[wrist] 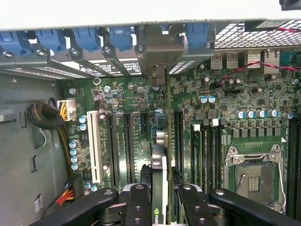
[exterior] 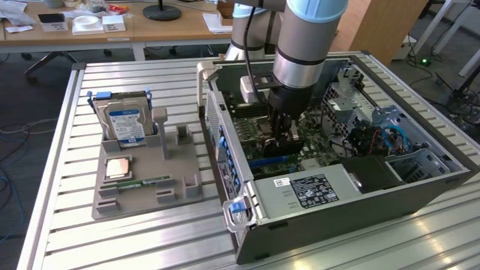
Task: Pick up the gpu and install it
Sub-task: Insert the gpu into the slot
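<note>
The gripper (wrist: pixel 162 209) clamped on the gpu (wrist: pixel 160 174), held edge-on between the fingers (wrist: pixel 137 202) inside the computer case (exterior: pixel 352 219) (seating could not be judged). Beyond, the motherboard (wrist: pixel 244 99) slots ran parallel to the card; a good insertion probably needed it upright, aligned over one slot, its bracket meeting the rear blue latches (wrist: pixel 87 37).

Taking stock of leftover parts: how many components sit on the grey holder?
3. A hard drive stands upright at the far end; a square chip lies flat in front of it; a green memory stick lies nearer the camera. Something may hide behind the drive.
</note>
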Robot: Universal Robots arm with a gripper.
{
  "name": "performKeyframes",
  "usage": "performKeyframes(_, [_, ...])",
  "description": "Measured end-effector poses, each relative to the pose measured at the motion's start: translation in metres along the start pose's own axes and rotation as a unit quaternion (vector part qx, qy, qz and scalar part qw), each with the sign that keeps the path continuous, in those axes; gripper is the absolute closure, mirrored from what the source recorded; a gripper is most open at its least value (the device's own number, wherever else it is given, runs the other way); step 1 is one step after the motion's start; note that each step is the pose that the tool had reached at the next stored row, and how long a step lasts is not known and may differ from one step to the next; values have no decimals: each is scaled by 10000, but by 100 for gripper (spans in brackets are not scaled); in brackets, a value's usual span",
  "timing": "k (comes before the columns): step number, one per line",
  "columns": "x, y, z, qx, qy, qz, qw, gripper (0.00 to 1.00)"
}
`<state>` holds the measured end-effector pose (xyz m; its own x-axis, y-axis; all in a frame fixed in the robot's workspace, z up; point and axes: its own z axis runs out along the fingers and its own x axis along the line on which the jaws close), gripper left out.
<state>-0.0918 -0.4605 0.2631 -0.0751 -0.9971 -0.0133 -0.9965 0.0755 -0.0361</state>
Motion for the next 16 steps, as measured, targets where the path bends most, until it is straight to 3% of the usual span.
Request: performKeyframes(16, [-1,-12,0,-29,2,0,10000,73])
